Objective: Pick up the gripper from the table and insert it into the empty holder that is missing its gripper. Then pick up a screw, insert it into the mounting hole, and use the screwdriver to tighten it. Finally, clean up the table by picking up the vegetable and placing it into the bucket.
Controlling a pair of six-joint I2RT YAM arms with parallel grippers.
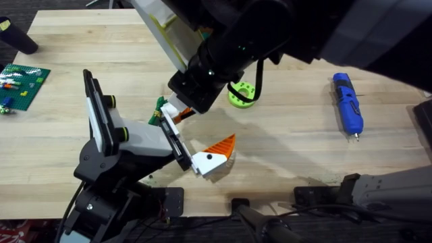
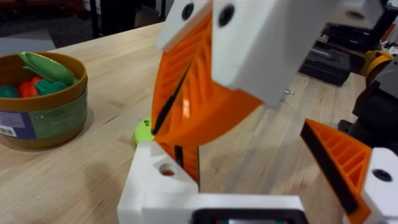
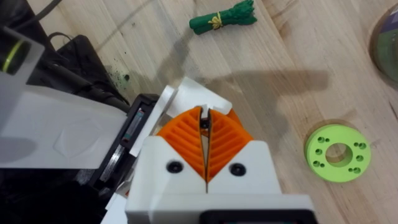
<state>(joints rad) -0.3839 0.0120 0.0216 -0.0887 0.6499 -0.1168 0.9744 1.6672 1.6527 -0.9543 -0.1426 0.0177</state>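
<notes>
The holder [image 1: 145, 142], a white body with a black rail [image 1: 177, 145], is my left gripper [image 1: 202, 128], and its fingers stand apart. One orange-padded finger [image 1: 214, 156] sits at the rail's near end. The white gripper piece [image 2: 155, 180] [image 3: 186, 93] sits at the far end, its hole facing up. My right gripper [image 1: 181, 111] [image 3: 204, 118] hangs just over that piece, pads shut on a small dark screw [image 3: 204, 124]. The blue screwdriver [image 1: 347, 101] lies at the right. The green vegetable [image 1: 160, 103] [image 3: 224, 15] lies on the table beyond the holder. The bucket [image 2: 43, 112] holds toy vegetables.
A lime-green ring [image 1: 241, 94] [image 3: 336, 153] lies just right of the right gripper. A green brick plate [image 1: 23, 81] and a black object [image 1: 17, 37] sit at the far left. Bare wood stretches between the ring and the screwdriver.
</notes>
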